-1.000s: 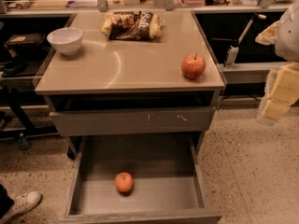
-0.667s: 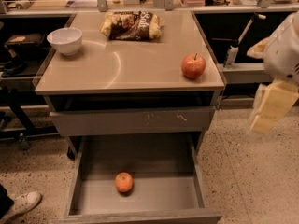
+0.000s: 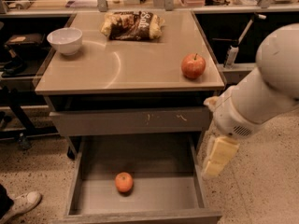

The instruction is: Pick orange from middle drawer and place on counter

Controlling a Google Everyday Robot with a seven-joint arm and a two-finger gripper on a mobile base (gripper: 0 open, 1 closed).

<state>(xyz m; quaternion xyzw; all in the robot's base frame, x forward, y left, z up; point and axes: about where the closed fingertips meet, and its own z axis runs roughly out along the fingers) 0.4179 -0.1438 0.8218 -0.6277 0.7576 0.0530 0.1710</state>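
A shoe [image 3: 19, 203] pokes in at the bottom left corner, on the speckled floor [image 3: 264, 190]. The middle drawer [image 3: 161, 196] is pulled out and open. The orange [image 3: 124, 182] lies on the drawer's flat gray bottom, a bit left of the middle and near the front. Nothing is touching it.

The gripper [image 3: 218, 157] is pale yellow. It hangs just outside the drawer's right wall, above the floor and well apart from the orange. I cannot tell how far open it is, and I see nothing in its hold. The big white arm [image 3: 261, 87] goes up from it to the right edge.

A second ago the arm was far off at the right edge. Now it has come in and down, close to the drawer. The orange has not moved.

Above the open drawer is a shut drawer front [image 3: 131, 121] with pale scratch marks. On top is the counter [image 3: 126, 66], tan and shiny. A red apple [image 3: 193, 66] sits near its right front corner, in the same spot as before. A white bowl [image 3: 65, 40] sits at the left. At the back lies a dark snack bag [image 3: 133, 25] with white letters, but I cannot read them for sure.
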